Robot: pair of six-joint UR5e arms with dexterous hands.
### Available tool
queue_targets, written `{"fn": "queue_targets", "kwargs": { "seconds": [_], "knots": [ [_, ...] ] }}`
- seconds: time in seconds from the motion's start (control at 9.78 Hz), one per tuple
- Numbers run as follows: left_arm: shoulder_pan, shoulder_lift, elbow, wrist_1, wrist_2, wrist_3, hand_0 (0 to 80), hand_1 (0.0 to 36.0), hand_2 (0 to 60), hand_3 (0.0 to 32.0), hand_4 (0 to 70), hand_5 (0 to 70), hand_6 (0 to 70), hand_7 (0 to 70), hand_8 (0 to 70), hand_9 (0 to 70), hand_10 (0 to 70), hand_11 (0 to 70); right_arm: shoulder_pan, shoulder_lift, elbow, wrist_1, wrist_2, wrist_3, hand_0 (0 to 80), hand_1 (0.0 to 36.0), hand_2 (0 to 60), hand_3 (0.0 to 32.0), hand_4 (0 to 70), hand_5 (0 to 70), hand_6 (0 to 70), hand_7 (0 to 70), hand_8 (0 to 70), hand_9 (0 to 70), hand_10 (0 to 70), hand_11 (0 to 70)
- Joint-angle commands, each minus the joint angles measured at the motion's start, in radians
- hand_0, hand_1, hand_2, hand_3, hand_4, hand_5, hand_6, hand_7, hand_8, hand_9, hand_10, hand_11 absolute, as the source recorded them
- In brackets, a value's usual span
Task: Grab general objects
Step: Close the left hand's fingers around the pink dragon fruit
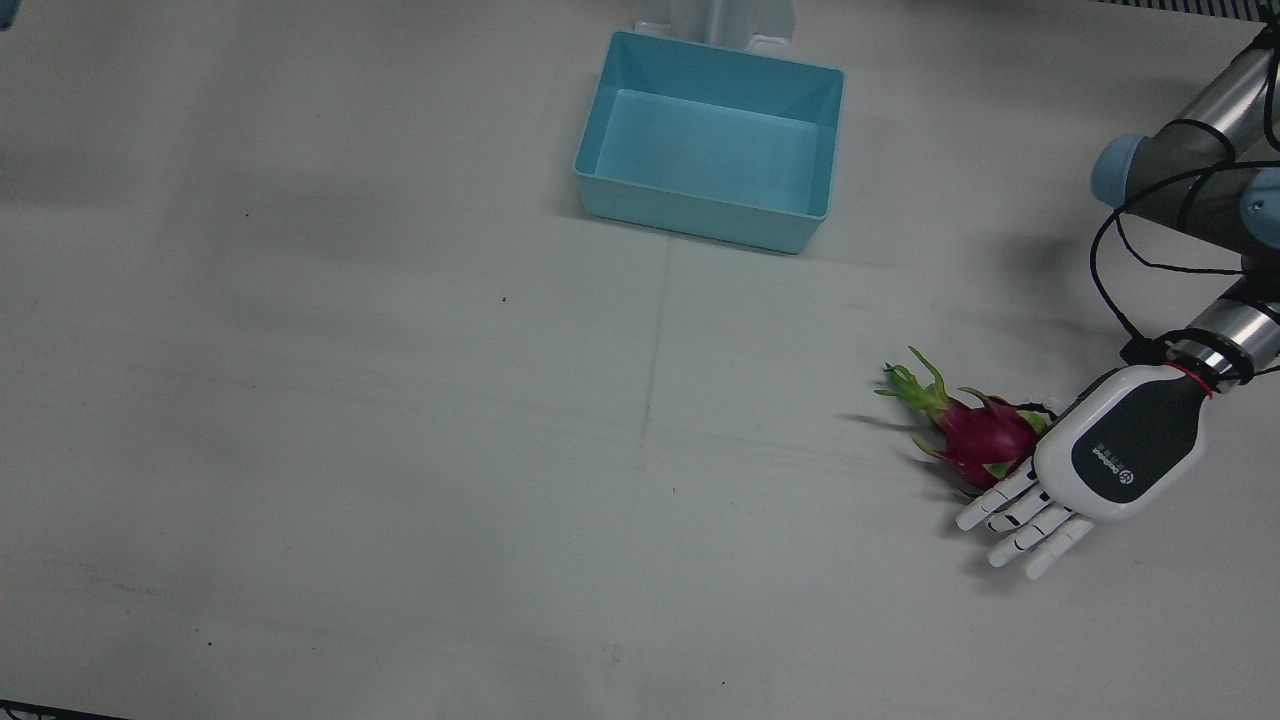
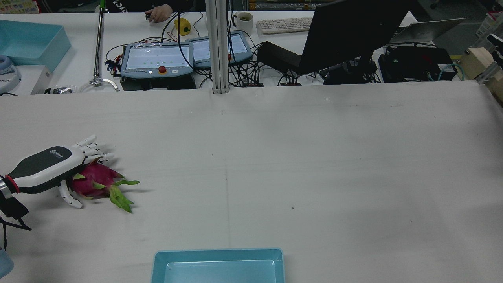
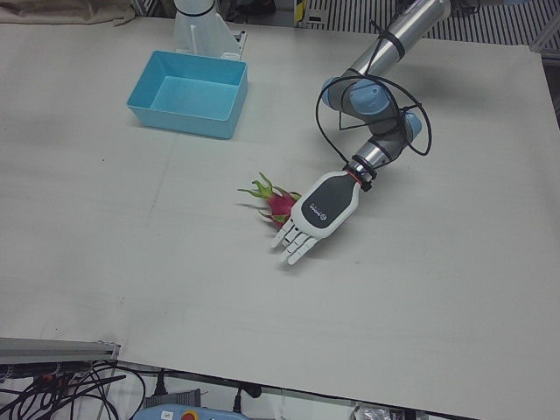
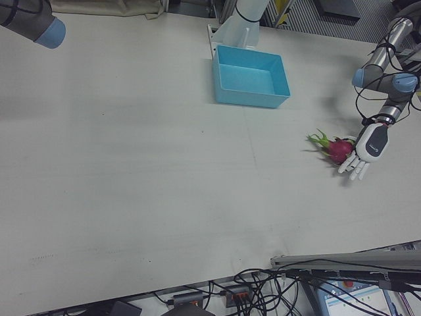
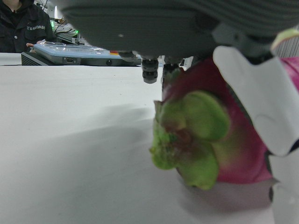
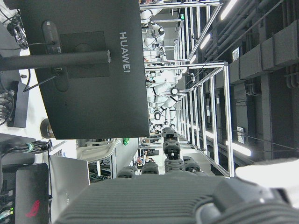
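A pink dragon fruit (image 1: pixel 985 440) with green leafy tips lies on the white table, far over on my left arm's side. My left hand (image 1: pixel 1120 450) rests palm down over its stem end, fingers (image 1: pixel 1030 525) stretched out flat past it and not curled. In the rear view the hand (image 2: pixel 47 165) covers little of the fruit (image 2: pixel 92 182), with the thumb down on the side of the fruit nearer the robot. The left hand view shows the fruit (image 5: pixel 224 140) right under the palm. My right hand (image 6: pixel 163 200) shows its palm, fingers and thumb in its own view, aimed away from the table.
An empty light blue bin (image 1: pixel 690 215) stands at the robot's edge of the table near the middle, and also shows in the left-front view (image 3: pixel 184 118). Beyond the far edge are monitors, teach pendants and cables (image 2: pixel 157 59). The right arm's elbow (image 4: pixel 26 20) hangs over its corner.
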Motion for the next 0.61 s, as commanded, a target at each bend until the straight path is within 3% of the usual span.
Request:
{"fn": "queue_targets", "kwargs": {
  "seconds": [0.0,0.2,0.31,0.51],
  "knots": [
    [0.001,0.0,-0.01,0.014,-0.007,-0.002,51.4,16.9,20.6,0.0,41.4,50.6,18.4,49.6,14.1,20.0,3.5,5.8,0.0,0.0,0.0,0.0,0.0,0.0,0.0,0.0,0.0,0.0,0.0,0.0,0.0,0.0,0.0,0.0,0.0,0.0],
    [-0.001,-0.014,-0.029,0.056,0.002,-0.024,51.7,16.1,20.9,0.0,55.5,66.1,19.7,51.3,15.0,22.5,5.3,8.2,0.0,0.0,0.0,0.0,0.0,0.0,0.0,0.0,0.0,0.0,0.0,0.0,0.0,0.0,0.0,0.0,0.0,0.0],
    [0.001,-0.027,-0.027,0.067,0.008,-0.066,52.1,15.5,21.0,0.0,62.7,70.0,23.3,56.1,17.9,27.6,7.5,11.3,0.0,0.0,0.001,0.0,0.0,0.0,0.0,0.0,0.0,0.0,0.0,0.0,0.0,0.0,0.0,0.0,0.0,0.0],
    [0.002,-0.034,-0.029,0.071,0.011,-0.16,52.1,15.8,23.8,0.0,61.4,65.8,31.0,67.9,24.8,40.1,14.3,21.2,0.0,0.0,0.0,0.0,0.0,0.0,0.0,0.0,0.0,0.0,0.0,0.0,0.0,0.0,0.0,0.0,0.0,0.0]
  ]
}}
